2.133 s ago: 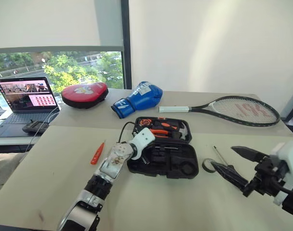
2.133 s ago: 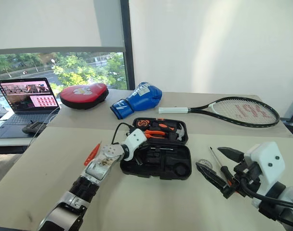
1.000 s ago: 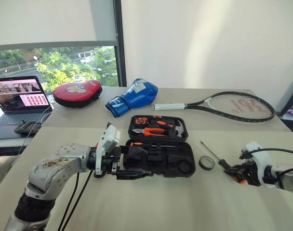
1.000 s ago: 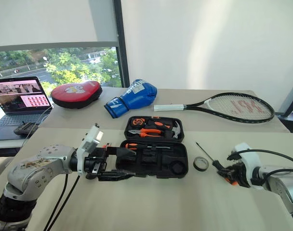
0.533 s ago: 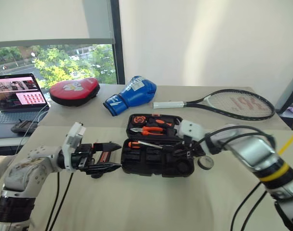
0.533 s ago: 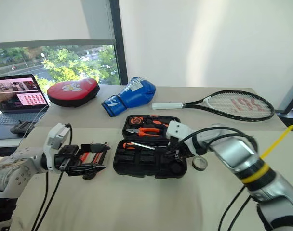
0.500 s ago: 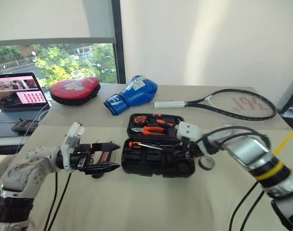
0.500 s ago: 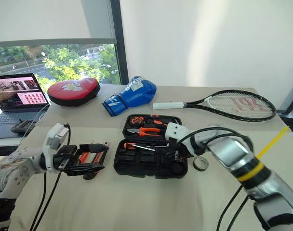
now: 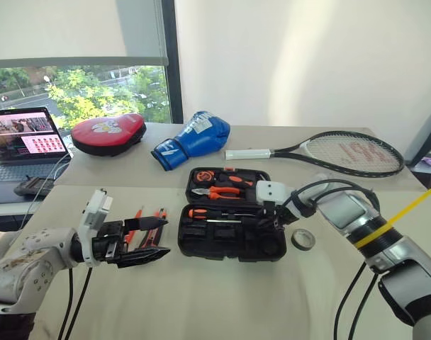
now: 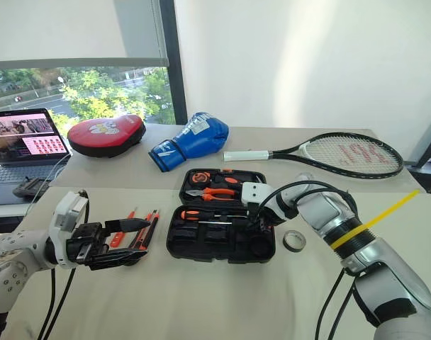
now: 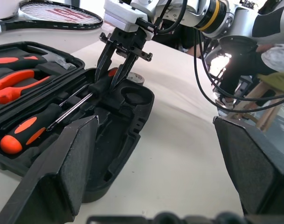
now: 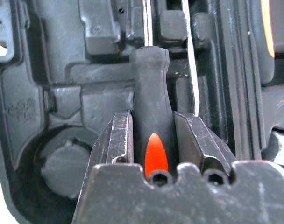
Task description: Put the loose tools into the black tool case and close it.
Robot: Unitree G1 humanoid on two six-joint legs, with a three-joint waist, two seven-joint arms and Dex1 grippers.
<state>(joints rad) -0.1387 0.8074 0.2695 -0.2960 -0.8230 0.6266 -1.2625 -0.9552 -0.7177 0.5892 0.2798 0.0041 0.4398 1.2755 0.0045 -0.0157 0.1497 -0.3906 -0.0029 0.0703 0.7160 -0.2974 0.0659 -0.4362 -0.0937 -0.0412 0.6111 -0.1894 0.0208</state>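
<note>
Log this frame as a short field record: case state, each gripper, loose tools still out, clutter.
case: black tool case open on the table; orange pliers in lid half
right gripper: right gripper shut on a long screwdriver, holding it over the case recesses
left gripper: left gripper open, holds nothing, left of the case
in case: another long screwdriver
still out: tape roll right of case; small orange screwdriver and utility knife left of case
clutter: tennis racket, boxing glove, laptop
</note>
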